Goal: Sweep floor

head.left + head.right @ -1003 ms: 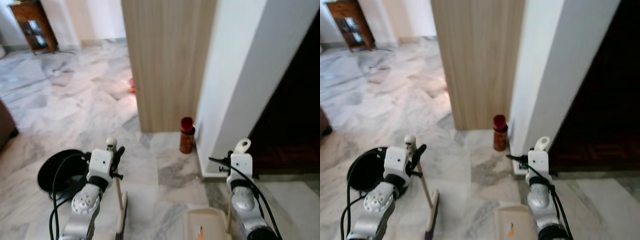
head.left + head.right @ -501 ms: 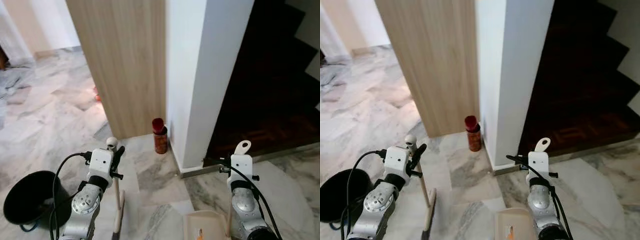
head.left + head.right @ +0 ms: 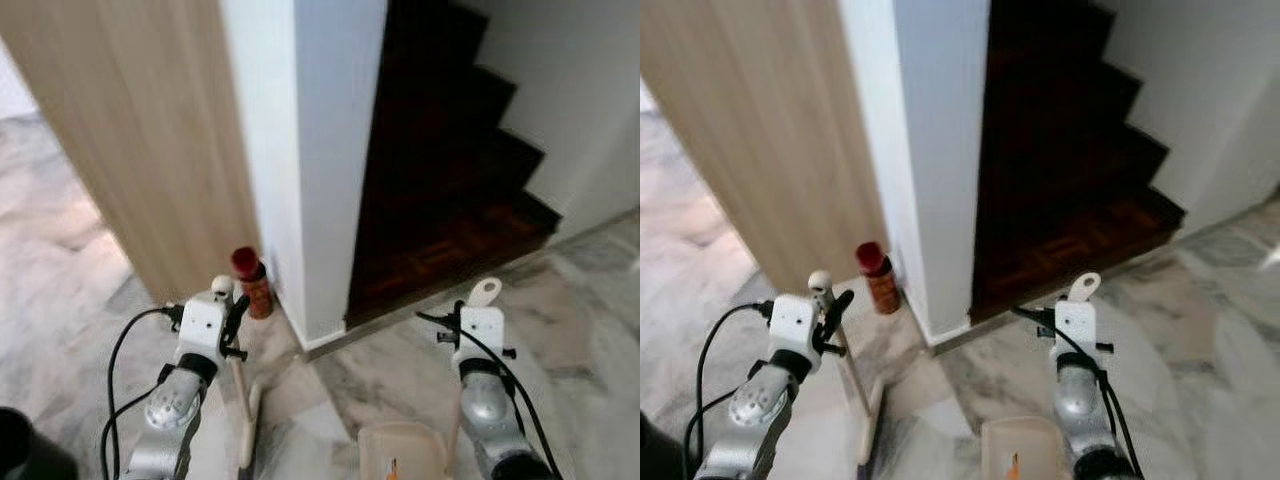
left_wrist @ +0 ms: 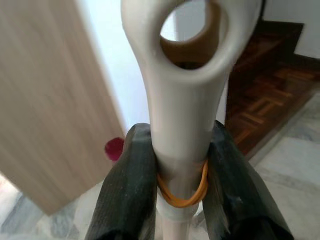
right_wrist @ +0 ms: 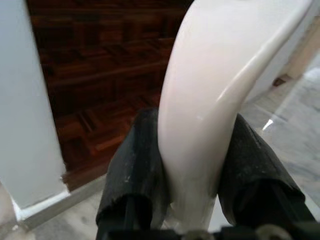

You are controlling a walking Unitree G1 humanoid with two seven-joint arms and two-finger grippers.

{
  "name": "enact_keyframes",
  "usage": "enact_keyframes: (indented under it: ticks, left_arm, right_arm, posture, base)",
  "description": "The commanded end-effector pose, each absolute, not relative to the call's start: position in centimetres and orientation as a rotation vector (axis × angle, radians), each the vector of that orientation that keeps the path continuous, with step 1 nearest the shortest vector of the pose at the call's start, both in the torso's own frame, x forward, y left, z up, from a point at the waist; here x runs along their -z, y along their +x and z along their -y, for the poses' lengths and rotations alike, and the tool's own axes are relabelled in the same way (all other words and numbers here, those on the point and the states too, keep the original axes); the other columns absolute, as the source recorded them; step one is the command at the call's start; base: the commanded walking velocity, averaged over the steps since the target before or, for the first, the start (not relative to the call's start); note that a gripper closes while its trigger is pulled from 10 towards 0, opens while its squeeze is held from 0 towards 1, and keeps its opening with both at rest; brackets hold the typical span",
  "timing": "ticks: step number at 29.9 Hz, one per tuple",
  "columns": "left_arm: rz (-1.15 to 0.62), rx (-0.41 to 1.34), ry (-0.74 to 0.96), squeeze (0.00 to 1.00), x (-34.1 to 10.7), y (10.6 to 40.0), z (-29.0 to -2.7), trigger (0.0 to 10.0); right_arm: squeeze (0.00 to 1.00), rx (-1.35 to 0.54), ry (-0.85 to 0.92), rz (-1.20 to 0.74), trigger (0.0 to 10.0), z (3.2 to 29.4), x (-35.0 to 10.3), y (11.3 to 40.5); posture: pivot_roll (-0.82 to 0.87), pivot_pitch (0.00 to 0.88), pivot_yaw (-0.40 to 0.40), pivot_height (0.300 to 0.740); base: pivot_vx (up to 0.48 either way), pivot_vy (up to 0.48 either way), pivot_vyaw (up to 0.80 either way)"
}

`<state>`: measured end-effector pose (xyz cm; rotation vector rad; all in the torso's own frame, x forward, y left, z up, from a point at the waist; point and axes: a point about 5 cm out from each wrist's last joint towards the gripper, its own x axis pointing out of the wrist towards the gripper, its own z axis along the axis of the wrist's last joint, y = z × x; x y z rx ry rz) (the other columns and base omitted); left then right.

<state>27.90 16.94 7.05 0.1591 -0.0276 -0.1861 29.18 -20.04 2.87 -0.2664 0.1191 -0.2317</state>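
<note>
On the marble floor (image 3: 90, 300) in front of a white wall corner (image 3: 310, 150), the robot stands with a tool in each arm. The left gripper (image 4: 175, 185) is squeezed tight on the broom handle (image 4: 182, 100), with a black finger (image 4: 127, 195) on each side. The broom (image 3: 240, 400) stands almost straight up. Its round top is up by the gripper, and its brush end (image 3: 248, 430) points down to the floor. The right gripper (image 5: 192, 170) is clamped on the dustpan handle (image 5: 215, 95). That handle stands up too, and the tan dustpan (image 3: 405, 455) sits low by the floor. A small red-capped bottle (image 3: 252, 282) stands beside the wall, near a wood panel (image 3: 130, 140). Dark wooden stairs (image 3: 440, 160) go up on the right.
</note>
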Motion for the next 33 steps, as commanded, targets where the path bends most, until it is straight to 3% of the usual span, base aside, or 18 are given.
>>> enact_keyframes:
  ticks: [1,33]
  left_arm:
    - [0.068,0.177,0.189,0.00,-7.97,28.21,-17.44,10.0]
    - [0.069,0.179,0.185,0.00,-7.91,28.26,-17.35,10.0]
  right_arm:
    - [0.00,0.231,-0.285,-0.149,10.0,20.23,-2.42,28.91]
    - [0.00,0.227,-0.284,-0.151,10.0,20.09,-2.37,28.94]
  posture:
    - [0.08,0.013,0.079,0.740]
    - [0.08,0.008,0.076,0.740]
  base:
    - [0.000,0.000,-0.80]
    - [0.000,-0.015,-0.80]
